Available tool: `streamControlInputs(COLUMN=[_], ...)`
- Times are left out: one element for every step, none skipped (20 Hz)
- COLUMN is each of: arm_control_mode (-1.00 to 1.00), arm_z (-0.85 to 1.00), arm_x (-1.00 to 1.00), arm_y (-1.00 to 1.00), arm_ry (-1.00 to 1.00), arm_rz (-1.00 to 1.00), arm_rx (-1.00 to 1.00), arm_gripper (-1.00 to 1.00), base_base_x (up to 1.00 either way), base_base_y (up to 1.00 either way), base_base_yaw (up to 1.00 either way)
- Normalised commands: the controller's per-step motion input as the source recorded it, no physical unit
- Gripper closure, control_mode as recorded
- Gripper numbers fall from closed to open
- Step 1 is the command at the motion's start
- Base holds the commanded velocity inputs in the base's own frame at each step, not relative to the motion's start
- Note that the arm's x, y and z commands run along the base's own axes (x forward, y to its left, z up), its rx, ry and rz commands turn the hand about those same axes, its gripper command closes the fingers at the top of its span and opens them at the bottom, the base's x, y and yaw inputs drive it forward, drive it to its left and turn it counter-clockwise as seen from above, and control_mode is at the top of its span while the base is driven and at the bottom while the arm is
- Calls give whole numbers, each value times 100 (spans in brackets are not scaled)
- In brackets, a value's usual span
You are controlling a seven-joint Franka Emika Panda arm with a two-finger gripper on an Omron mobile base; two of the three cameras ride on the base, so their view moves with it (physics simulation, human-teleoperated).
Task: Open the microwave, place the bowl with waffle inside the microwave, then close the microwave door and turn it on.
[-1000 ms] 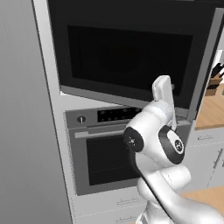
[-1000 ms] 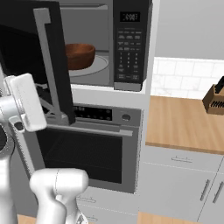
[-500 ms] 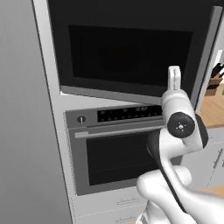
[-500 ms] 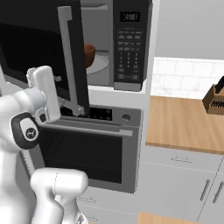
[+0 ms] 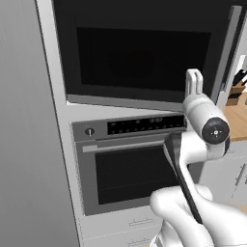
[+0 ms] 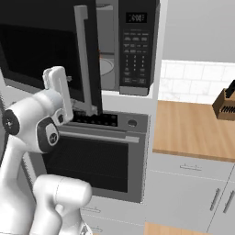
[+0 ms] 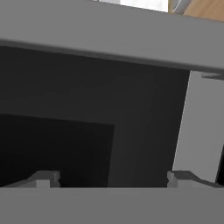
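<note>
The microwave [image 6: 134, 46] is built in above the oven, and its keypad panel faces me. The microwave door [image 5: 144, 48] [image 6: 36, 41] stands partly open, with its silver handle [image 6: 81, 50] on the swinging edge. My gripper [image 5: 194, 79] [image 6: 57, 79] is raised against the door's black outer face near the lower edge. In the hand view it [image 7: 113, 178] is open, its fingertips [image 7: 43, 178] wide apart with nothing between them. The bowl with waffle is almost wholly hidden behind the door; a thin reddish sliver [image 6: 99, 55] shows in the narrow gap, above the turntable [image 6: 106, 66].
The silver-fronted oven [image 5: 130, 169] [image 6: 92, 160] sits right under the microwave. A wooden counter [image 6: 193, 128] with a knife block [image 6: 226, 103] lies to the right, over grey cabinets. A tall grey panel [image 5: 24, 144] closes off the left side.
The microwave door has swung further toward shut, and my hand has travelled with it along its outer face. The gap onto the cavity has narrowed and hides most of the bowl. The gripper stays open.
</note>
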Motion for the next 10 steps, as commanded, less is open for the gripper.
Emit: streamControlInputs(arm_control_mode=[-100,-100,-100,-100,-100,-100,-100,-100,-100,-100], arm_z=[0,0,0,0,0,0,0,0,0,0], arm_x=[55,60,61,60,59,56,54,56,56,54], arm_y=[0,0,-7,-2,0,0,0,0,0,0], arm_ry=[0,0,0,0,0,0,0,0,0,0], arm_rz=[0,0,1,0,0,0,0,0,0,0], arm_rx=[0,3,6,5,5,4,3,2,1,1], arm_gripper=[-100,-100,-100,-100,-100,-100,-100,-100,-100,-100], base_base_x=[0,0,0,0,0,0,0,0,0,0], base_base_y=[0,0,0,0,0,0,0,0,0,0], base_base_yaw=[0,0,0,0,0,0,0,0,0,0])
